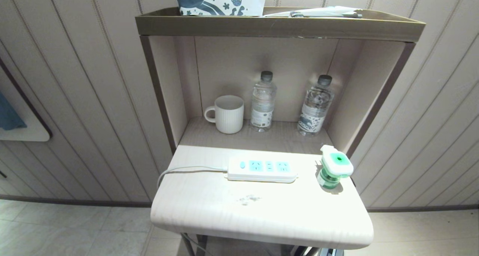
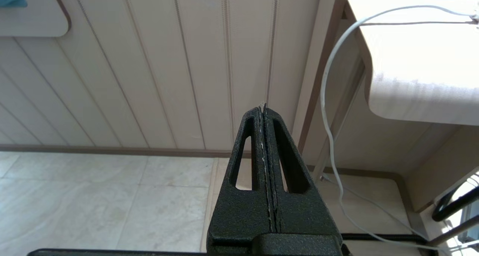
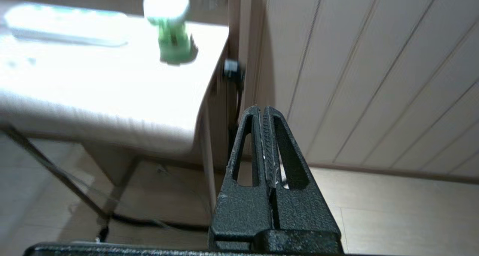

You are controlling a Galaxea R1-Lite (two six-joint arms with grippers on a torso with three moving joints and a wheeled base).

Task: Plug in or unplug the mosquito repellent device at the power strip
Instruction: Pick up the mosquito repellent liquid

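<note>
Approach step: the right gripper [image 3: 263, 110], clenched and empty, sits below the table edge, with the white-and-green mosquito repellent device [image 3: 169, 27] standing unplugged above and ahead of it. Next, raise, release and grasp the device, then align it with the flat white power strip [image 1: 262, 169]. The left gripper [image 2: 263, 108] is clenched, parked low.

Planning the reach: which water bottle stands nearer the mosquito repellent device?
The right-hand water bottle, nearest the mosquito repellent device; the other bottle stands beside the mug.

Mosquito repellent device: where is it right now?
In the head view, the mosquito repellent device stands unplugged on the table's right side, just right of the power strip.
</note>
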